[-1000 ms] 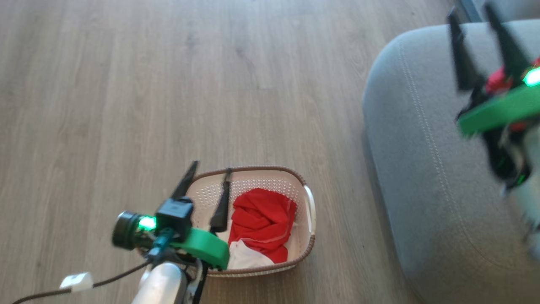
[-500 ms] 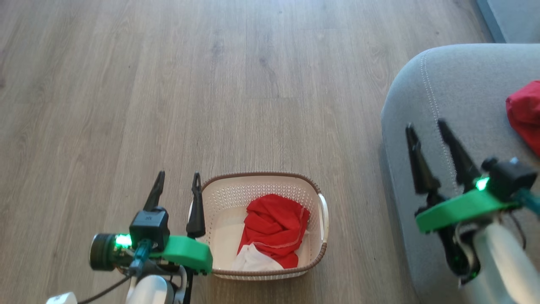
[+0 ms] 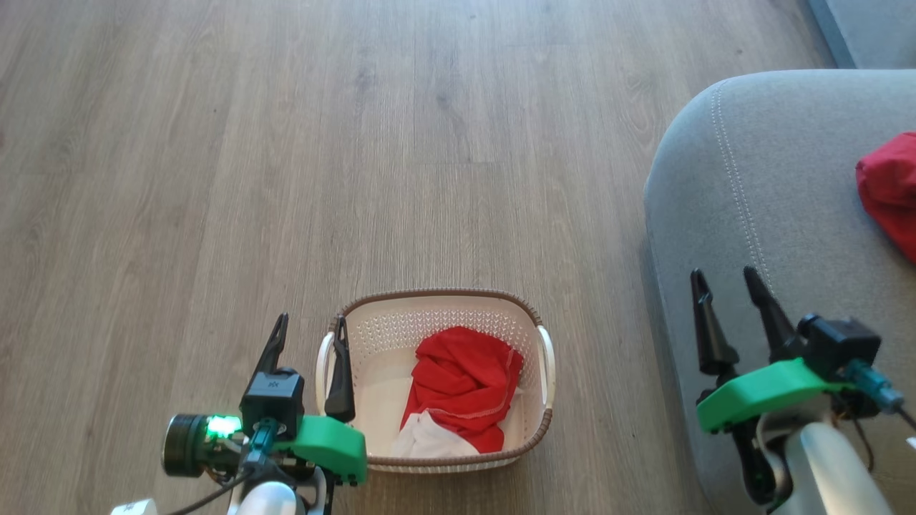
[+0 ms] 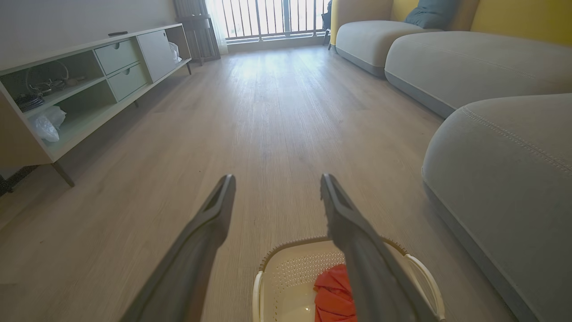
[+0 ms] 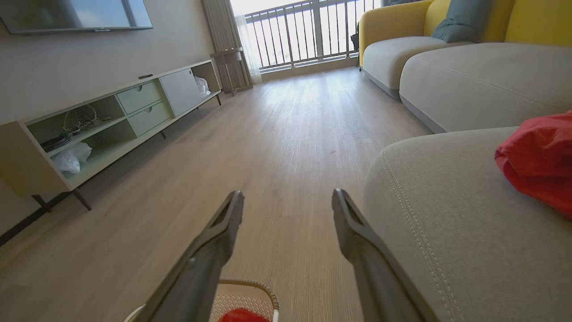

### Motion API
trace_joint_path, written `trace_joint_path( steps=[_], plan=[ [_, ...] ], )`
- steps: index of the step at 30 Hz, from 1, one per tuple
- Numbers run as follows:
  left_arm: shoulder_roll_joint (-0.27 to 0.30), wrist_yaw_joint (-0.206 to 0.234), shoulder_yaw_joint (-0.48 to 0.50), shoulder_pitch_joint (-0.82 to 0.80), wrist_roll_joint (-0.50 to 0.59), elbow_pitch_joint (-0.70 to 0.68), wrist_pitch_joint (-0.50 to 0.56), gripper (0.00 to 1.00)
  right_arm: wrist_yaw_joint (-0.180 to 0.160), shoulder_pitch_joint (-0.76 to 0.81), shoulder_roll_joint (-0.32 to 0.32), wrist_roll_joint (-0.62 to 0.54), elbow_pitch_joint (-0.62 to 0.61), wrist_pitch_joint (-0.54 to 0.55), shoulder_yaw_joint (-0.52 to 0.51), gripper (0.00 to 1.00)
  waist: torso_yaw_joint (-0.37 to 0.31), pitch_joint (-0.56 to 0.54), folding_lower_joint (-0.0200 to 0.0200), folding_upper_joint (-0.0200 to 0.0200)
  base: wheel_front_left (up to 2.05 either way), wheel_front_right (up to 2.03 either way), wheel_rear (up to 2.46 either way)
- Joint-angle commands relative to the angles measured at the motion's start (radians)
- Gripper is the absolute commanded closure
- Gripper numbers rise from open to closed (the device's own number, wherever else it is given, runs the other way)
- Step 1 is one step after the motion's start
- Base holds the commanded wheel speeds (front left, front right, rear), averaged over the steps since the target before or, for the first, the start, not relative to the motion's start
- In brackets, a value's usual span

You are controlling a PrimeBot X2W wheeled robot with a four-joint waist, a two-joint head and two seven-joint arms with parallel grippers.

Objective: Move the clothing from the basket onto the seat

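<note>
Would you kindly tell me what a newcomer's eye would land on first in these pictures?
Bright red clothing crumpled in the cream basket on the wooden floor stands out first. Another red garment lies on the grey seat at the right edge of the head view. The left end effector and right end effector hang open and empty.

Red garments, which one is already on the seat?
The plain red garment at the head view's right edge, lying on the grey seat. The other garment, with a white panel, lies in the basket.
</note>
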Motion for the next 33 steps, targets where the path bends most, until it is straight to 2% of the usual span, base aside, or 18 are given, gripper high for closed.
trace_joint_path(
  steps=[1, 13, 33],
  plan=[
    [-0.001, 0.007, 0.022, -0.013, -0.006, -0.028, -0.005, 0.00, 0.000, -0.008, 0.007, -0.008, -0.025, -0.006, 0.019, 0.00, -0.001, 0.000, 0.0001, 0.0000, 0.00, 0.00, 0.00],
    [-0.001, -0.005, 0.014, -0.011, -0.013, -0.019, -0.005, 0.00, 0.000, -0.007, 0.015, -0.042, 0.007, -0.006, 0.020, 0.00, -0.005, 0.001, 0.0001, 0.0000, 0.00, 0.00, 0.00],
    [-0.001, -0.014, 0.001, -0.018, -0.010, -0.028, -0.005, 0.00, 0.000, -0.021, 0.017, -0.036, 0.018, -0.006, 0.007, 0.00, -0.012, 0.012, 0.0001, 0.0000, 0.00, 0.00, 0.00]
  ],
)
